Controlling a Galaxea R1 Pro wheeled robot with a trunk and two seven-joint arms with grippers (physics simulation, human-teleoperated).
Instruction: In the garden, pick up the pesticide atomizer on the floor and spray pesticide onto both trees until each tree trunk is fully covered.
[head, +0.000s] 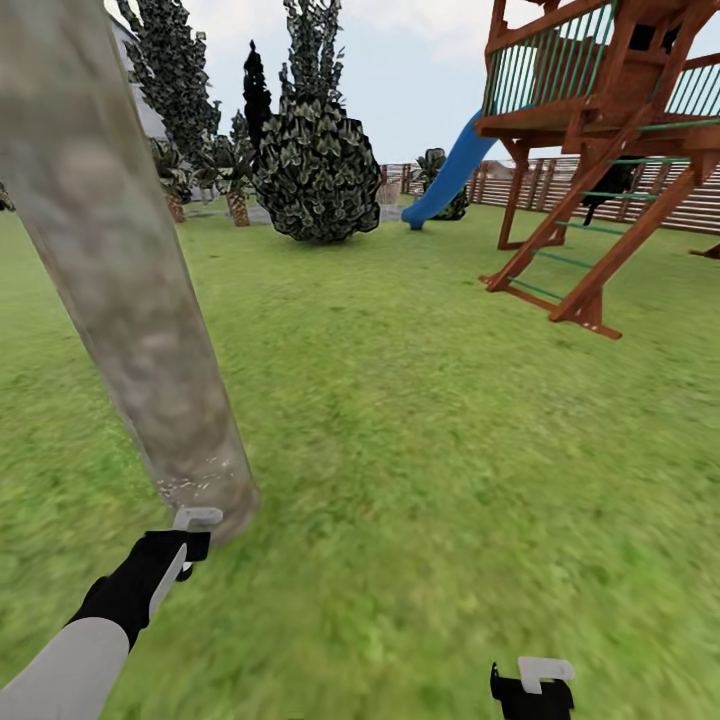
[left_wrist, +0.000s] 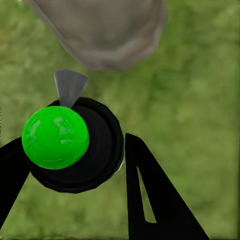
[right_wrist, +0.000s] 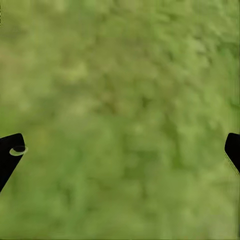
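The pesticide atomizer (left_wrist: 97, 150) shows in the left wrist view as a dark round body with a bright green ball on it and a grey nozzle (left_wrist: 69, 86). My left gripper (left_wrist: 72, 142) is shut on it, one black finger (left_wrist: 150, 195) on each side. The nozzle points at the base of a tree trunk (left_wrist: 100, 30) just ahead. In the head view that thick, pale mottled trunk (head: 120, 280) leans across the left side, and my left gripper (head: 188, 545) is right at its foot. My right gripper (head: 532, 690) hangs open over bare grass, low at the front right.
A wooden play tower (head: 600, 150) with a ladder and a blue slide (head: 450, 170) stands at the right. A dark leafy bush (head: 317, 170) and palm-like plants (head: 235, 175) stand further back. A brown slat fence (head: 650, 195) bounds the lawn (head: 420, 430).
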